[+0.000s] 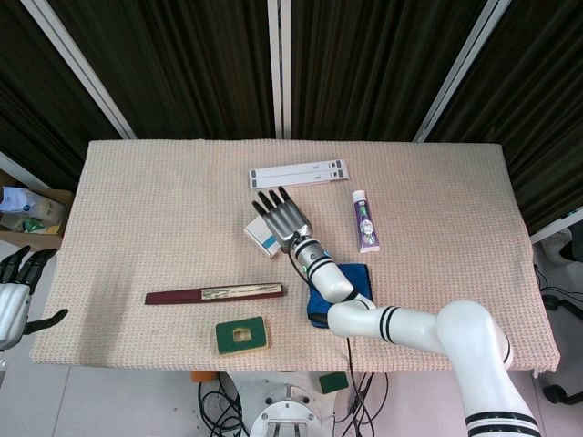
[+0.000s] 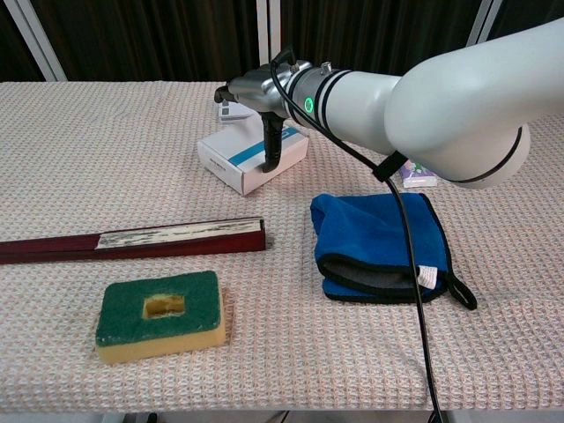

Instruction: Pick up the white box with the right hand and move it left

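The white box [image 2: 240, 160] with a blue stripe sits low at table level, left of the blue cloth and above the long red stick. My right hand [image 2: 264, 95] grips it from above, the thumb [image 2: 271, 145] running down its front face and the other fingers over its top. In the head view the right hand [image 1: 283, 218] covers most of the white box [image 1: 263, 239]. Whether the box touches the table is unclear. My left hand [image 1: 15, 298] hangs off the table's left front corner, fingers apart and holding nothing.
A blue cloth [image 2: 379, 236] lies right of the box, with a toothpaste tube [image 1: 363, 221] beyond it. A long dark red stick [image 2: 132, 240] and a green-and-yellow sponge [image 2: 159, 315] lie near the front. A flat white strip [image 1: 298, 172] lies behind the box.
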You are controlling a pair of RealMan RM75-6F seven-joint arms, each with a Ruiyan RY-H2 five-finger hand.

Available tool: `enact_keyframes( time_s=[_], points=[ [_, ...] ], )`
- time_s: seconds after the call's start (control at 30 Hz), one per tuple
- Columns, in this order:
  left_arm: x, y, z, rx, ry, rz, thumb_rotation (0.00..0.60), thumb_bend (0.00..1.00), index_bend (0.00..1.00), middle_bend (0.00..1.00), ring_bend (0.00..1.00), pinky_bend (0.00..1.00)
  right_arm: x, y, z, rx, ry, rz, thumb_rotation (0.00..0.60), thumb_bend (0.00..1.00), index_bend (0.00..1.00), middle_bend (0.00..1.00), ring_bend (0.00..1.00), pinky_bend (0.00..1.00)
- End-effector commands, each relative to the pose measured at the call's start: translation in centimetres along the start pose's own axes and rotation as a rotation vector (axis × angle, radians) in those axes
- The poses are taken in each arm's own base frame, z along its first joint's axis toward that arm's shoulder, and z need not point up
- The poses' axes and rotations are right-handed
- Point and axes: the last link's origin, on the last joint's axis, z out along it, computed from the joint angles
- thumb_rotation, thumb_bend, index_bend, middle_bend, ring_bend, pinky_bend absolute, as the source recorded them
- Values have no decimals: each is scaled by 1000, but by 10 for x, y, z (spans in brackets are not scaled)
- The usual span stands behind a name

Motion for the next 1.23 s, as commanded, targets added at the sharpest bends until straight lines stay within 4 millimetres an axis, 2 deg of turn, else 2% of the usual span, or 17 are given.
enact_keyframes(
  time_s=[0.03,0.13,0.2,0.3,0.37,0.47,0.6,0.67,0.77,0.87,0.97,1.07,1.23],
  points=[
    [0,1,0,-2,1,0,600,8,108,153,49,121,8,6,-11,6,2,19,600,0,0,0,0,0],
    [1,2,1,-5,10,0,600,8,108,153,49,121,25,21,-38,10,65,12,600,0,0,0,0,0],
    [2,2,1,-4,12,3,600,7,108,154,49,120,37,44,-71,-8,110,-19,600,0,0,0,0,0],
    [4,2,1,-1,12,6,600,8,108,154,49,120,47,90,-133,-72,152,-40,600,0,0,0,0,0],
    [4,3,1,0,13,9,600,8,108,154,49,121,46,119,-178,-91,194,27,600,8,0,0,0,0],
    [4,4,2,5,14,5,600,8,108,154,49,121,22,171,-238,-141,242,60,600,57,0,0,0,0],
    [2,7,3,10,18,1,600,7,109,154,49,121,-24,223,-310,-236,285,62,600,89,0,0,0,0],
    [1,9,2,14,19,0,600,7,110,153,49,121,-49,240,-343,-311,286,69,600,84,0,0,0,0],
    [-1,11,2,15,23,-2,600,7,110,139,49,121,-84,251,-376,-421,305,86,600,62,0,0,0,0],
    [-2,13,2,13,30,0,600,7,109,114,49,121,-113,253,-396,-523,338,79,600,60,0,0,0,0],
    [-1,13,1,15,30,7,600,7,109,110,49,120,-133,248,-403,-563,349,107,600,60,0,0,0,0],
    [1,12,0,16,29,9,600,7,110,110,49,121,-144,245,-404,-570,337,132,600,62,0,0,0,0],
    [-1,11,-3,19,22,7,600,7,110,111,48,121,-150,241,-404,-570,331,156,600,65,0,0,0,0]
  ],
)
